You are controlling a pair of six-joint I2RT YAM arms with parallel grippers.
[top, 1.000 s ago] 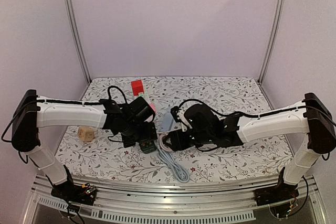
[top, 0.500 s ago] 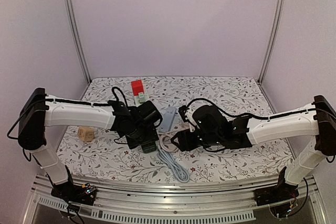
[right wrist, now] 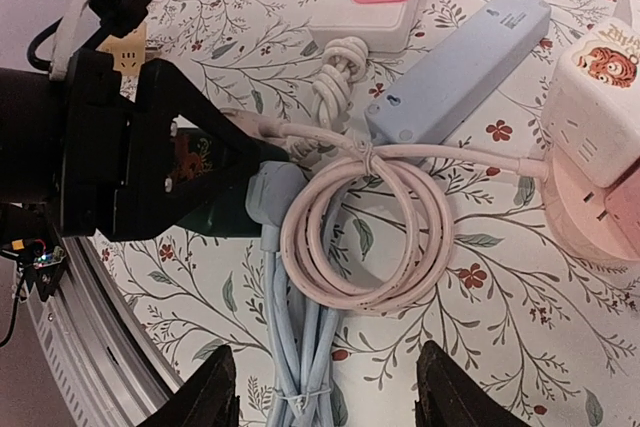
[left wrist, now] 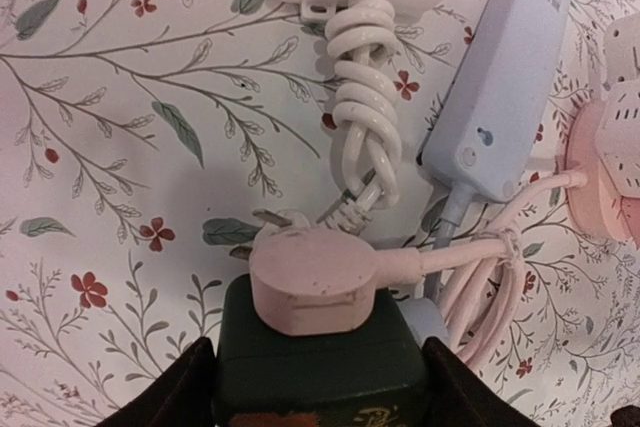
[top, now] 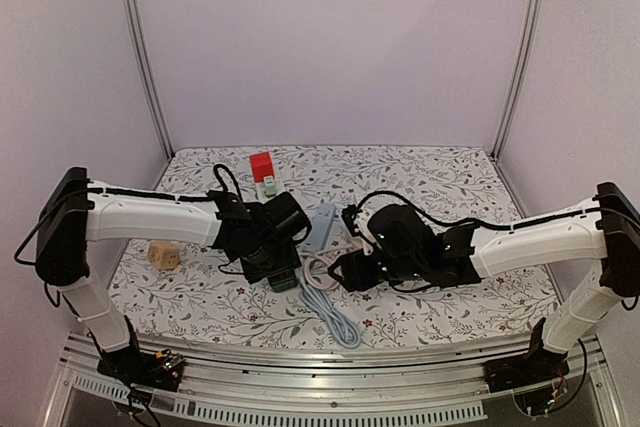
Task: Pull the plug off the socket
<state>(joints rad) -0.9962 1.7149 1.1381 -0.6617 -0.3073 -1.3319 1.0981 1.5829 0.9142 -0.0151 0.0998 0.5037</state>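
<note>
Tabletop [top: 450, 177]: left claw [top: 283, 275] tighter around socket [left wrist: 300, 362]

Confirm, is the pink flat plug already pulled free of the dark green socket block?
No, the pink flat plug sits pressed onto the dark green socket block.

Pink plug [left wrist: 312, 282]: smooth matt plastic. Beneath the plug, dark green socket block [left wrist: 310, 372]: faintly glossy plastic. Floral tablecloth [left wrist: 120, 127]: matt.
</note>
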